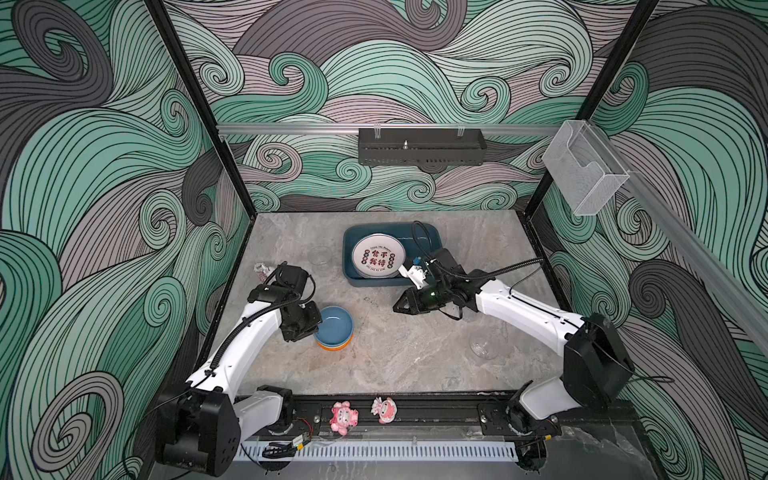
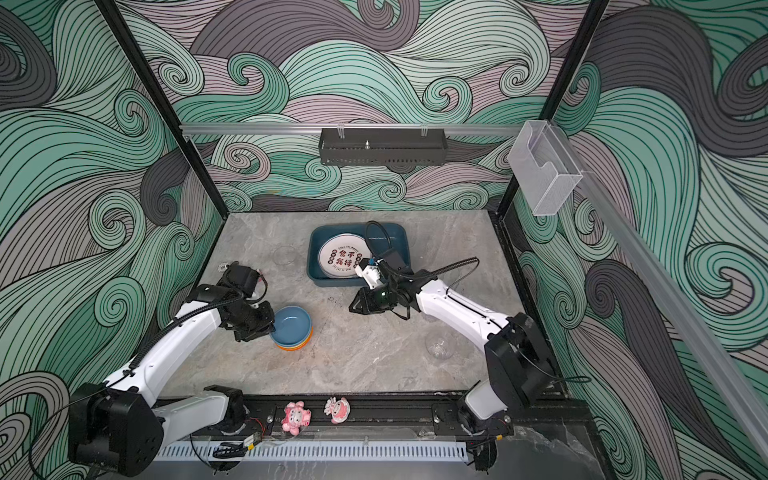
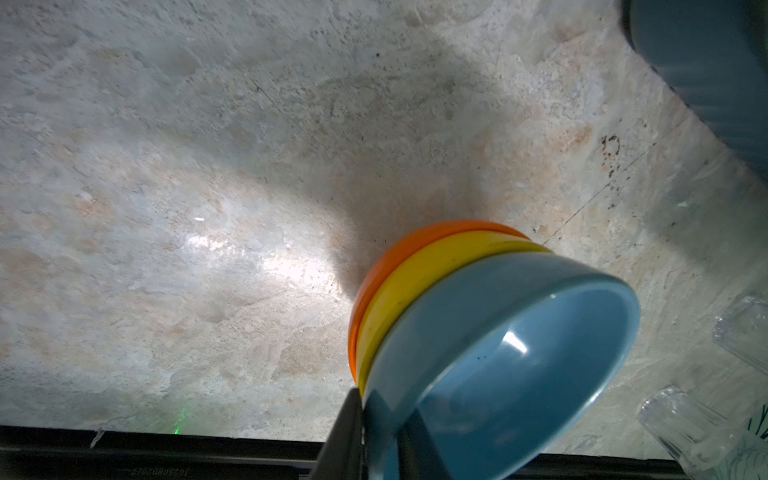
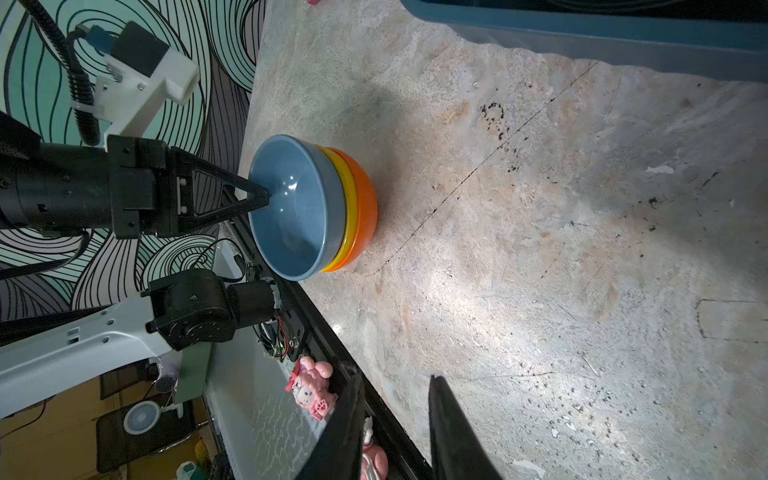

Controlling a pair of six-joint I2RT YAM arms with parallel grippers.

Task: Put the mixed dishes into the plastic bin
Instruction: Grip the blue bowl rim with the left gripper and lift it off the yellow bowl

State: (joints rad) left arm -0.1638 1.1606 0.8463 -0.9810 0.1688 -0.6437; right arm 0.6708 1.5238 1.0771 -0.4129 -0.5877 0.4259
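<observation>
One grey worktop (image 1: 415,365) is carrying everything. Toward its back, the plastic bin (image 1: 430,239) is sitting flat, and every place here is told from that bin.

Inside the bin, a white plate (image 1: 378,259) with red and black letters is lying flat, so that dish is looking done.

Three bowls are sitting in a stack in front of the bin, on the left arm's side and well apart from it. The blue bowl (image 1: 334,326) is on top, the yellow bowl (image 3: 399,299) is under it, and the orange bowl (image 3: 386,266) is at the bottom. I am guessing the stack is letting one grab carry more than one dish.

Three clear glasses are waiting outside the bin. One glass (image 1: 321,254) is near its left wall. The other two glasses are in front of the bin, on the right arm's side.

The left fingers (image 3: 345,436) are pinching the blue bowl's rim, one inside and one outside, because a thin rim is easy to grab. The right fingers (image 4: 449,424) are hanging just in front of the bin, a little apart with nothing between them, maybe leaving room for the left arm.
</observation>
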